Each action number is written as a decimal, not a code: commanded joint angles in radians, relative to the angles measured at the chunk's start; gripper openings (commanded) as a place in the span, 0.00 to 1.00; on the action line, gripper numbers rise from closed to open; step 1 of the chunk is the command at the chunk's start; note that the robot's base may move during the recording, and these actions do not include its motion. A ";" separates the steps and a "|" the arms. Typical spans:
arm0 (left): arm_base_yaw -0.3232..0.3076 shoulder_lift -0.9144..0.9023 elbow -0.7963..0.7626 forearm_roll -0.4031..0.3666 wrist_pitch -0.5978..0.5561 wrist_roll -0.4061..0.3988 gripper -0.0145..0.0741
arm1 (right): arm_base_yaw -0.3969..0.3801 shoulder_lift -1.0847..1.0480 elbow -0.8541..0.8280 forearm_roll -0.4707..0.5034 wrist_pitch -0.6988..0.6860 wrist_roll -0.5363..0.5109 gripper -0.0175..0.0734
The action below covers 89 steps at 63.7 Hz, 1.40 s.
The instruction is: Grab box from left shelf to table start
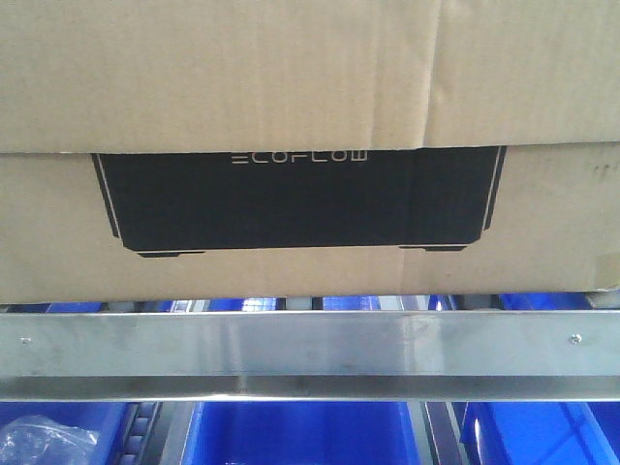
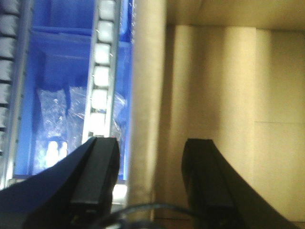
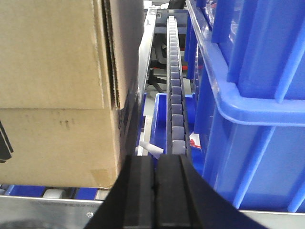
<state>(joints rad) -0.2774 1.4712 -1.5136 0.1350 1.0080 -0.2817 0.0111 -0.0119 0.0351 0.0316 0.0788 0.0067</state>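
The box [image 1: 291, 87] is a large brown carton with a black ECOFLOW panel. It sits on the left shelf, just behind the silver front rail [image 1: 310, 341]. In the left wrist view my left gripper [image 2: 151, 141] is open, and a cardboard edge of the box [image 2: 147, 95] stands between its fingers without being clamped. In the right wrist view my right gripper [image 3: 155, 158] is shut and empty. It is by the box's [image 3: 52, 95] right front corner, in the gap to a blue bin. The table is out of view.
Blue plastic bins [image 1: 291, 436] sit on the level below the rail. A tall blue bin [image 3: 252, 109] stands right of the box, with a roller track [image 3: 175, 95] between them. Another roller track [image 2: 101, 76] and bagged items in a blue bin lie left of the box.
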 commanded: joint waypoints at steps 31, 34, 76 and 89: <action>-0.006 -0.034 -0.036 0.002 -0.043 -0.009 0.12 | -0.004 -0.011 -0.024 -0.005 -0.093 -0.007 0.25; -0.006 -0.034 -0.036 0.002 -0.043 -0.009 0.08 | -0.004 -0.011 -0.024 -0.005 -0.093 -0.007 0.25; -0.006 -0.034 -0.036 0.002 -0.043 -0.009 0.05 | -0.004 -0.011 -0.024 -0.005 -0.093 -0.007 0.25; -0.006 -0.034 -0.036 0.002 -0.043 -0.009 0.05 | -0.004 -0.011 -0.024 -0.005 -0.093 -0.007 0.25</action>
<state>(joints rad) -0.2774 1.4712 -1.5159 0.1289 1.0114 -0.2817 0.0111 -0.0119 0.0351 0.0316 0.0784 0.0067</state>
